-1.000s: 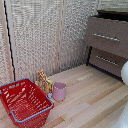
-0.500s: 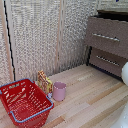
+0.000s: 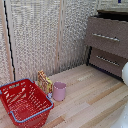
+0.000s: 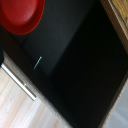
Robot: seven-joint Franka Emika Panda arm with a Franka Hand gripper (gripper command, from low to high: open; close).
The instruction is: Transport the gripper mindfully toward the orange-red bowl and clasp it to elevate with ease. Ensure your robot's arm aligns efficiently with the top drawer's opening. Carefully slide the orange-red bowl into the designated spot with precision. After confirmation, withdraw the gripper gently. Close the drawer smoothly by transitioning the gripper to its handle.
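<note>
In the wrist view the orange-red bowl [image 4: 20, 14] lies inside the dark open top drawer [image 4: 75, 70], in one corner of it. The drawer's silver bar handle [image 4: 21, 83] shows on its front edge, over the light wooden floor. In the exterior view the top drawer [image 3: 107, 31] with its handle [image 3: 106, 37] stands out further than the drawer below it. Only a white rounded piece of my arm [image 3: 125, 74] shows at the exterior view's right edge. My gripper's dark fingertip shows at the wrist view's left edge.
A large red plastic basket [image 3: 24, 102] stands at the exterior view's lower left. A pink cup [image 3: 59, 91] and a small yellow box [image 3: 44, 82] stand beside it. The lower drawer [image 3: 106, 61] sits under the top one. A slatted wall runs behind.
</note>
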